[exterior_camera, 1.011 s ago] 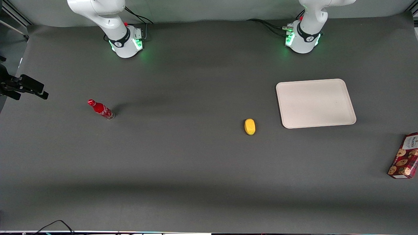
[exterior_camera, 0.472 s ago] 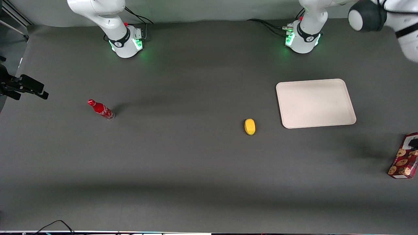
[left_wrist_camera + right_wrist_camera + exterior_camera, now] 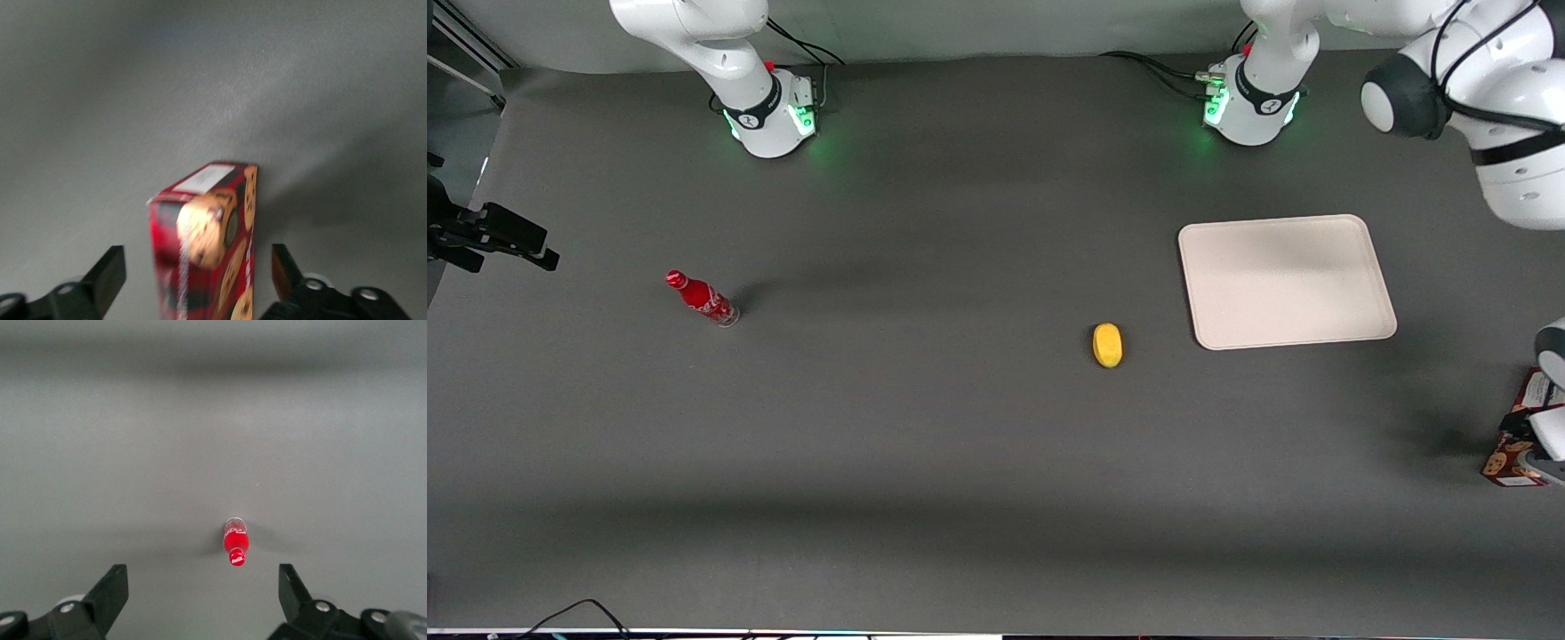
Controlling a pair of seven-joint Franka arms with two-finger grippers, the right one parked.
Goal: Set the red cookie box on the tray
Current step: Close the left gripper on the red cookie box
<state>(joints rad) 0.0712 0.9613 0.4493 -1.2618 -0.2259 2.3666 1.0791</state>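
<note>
The red cookie box (image 3: 1513,438) is seen at the right edge of the front view, on the table (image 3: 960,444) and largely covered by the arm. The gripper (image 3: 198,277) is held directly over the box, fingers (image 3: 110,270) spread to either side; contact apparently is not made. The tray (image 3: 1286,281) lies apart, upper right of centre, nothing on it.
</note>
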